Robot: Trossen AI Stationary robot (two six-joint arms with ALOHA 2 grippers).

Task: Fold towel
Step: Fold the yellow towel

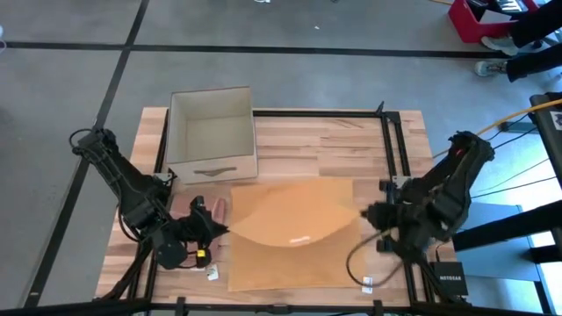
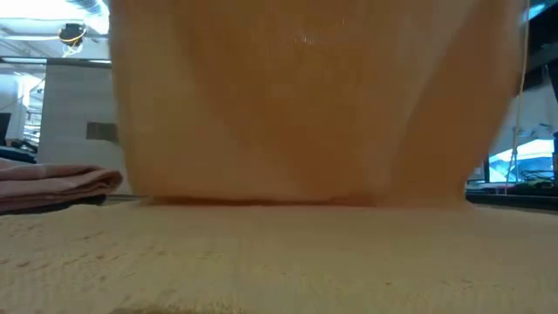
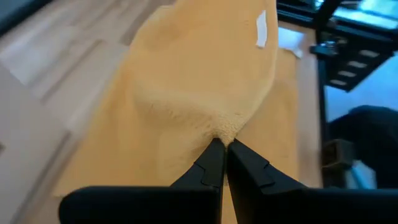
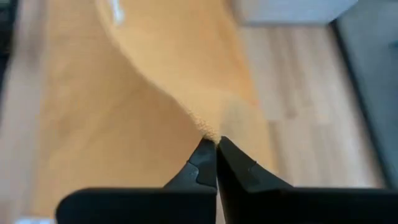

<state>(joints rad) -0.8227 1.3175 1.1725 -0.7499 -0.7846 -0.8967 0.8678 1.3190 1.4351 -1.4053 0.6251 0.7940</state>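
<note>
Left gripper (image 3: 222,144): my fingers pinched shut on the towel (image 1: 294,230) edge.
Right gripper (image 4: 216,142): pinched shut likewise.
Low and high views: pink cloth (image 2: 52,185), left.

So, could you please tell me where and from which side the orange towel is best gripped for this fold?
By its two corners, one from each side, as now. The left pincer is shut on the orange towel's left corner and the right pincer on its right corner. Held that way, the edge between them hangs in an even curve above the part still lying flat on the table.
</note>
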